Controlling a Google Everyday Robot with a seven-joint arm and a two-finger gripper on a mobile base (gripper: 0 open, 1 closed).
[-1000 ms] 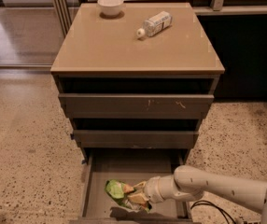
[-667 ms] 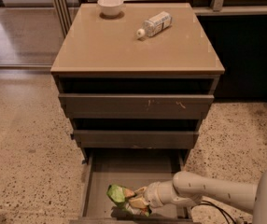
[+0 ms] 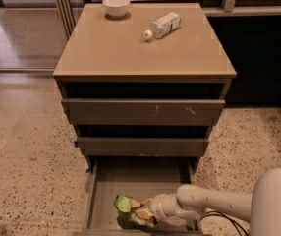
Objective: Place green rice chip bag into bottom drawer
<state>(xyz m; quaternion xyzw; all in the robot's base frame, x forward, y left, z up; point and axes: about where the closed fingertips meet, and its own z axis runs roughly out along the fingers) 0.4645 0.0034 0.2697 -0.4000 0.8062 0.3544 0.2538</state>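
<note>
The bottom drawer [image 3: 130, 181] is pulled out, its flat grey floor showing. Low over the floor near the drawer's front is the green rice chip bag [image 3: 126, 205], crumpled, with orange and white patches. My gripper [image 3: 144, 212] reaches in from the right on a white arm and is shut on the bag's right end. The fingertips are mostly hidden by the bag's folds.
On the cabinet top [image 3: 130, 53] stand a small white bowl [image 3: 116, 6] and a white plastic bottle [image 3: 163, 25] lying on its side. The two upper drawers [image 3: 143, 112] are slightly open. Speckled floor surrounds the cabinet; a dark wall panel is at right.
The arm has shifted slightly forward and lower in the bottom drawer, carrying the bag with it toward the drawer's front. The grip looks unchanged.
</note>
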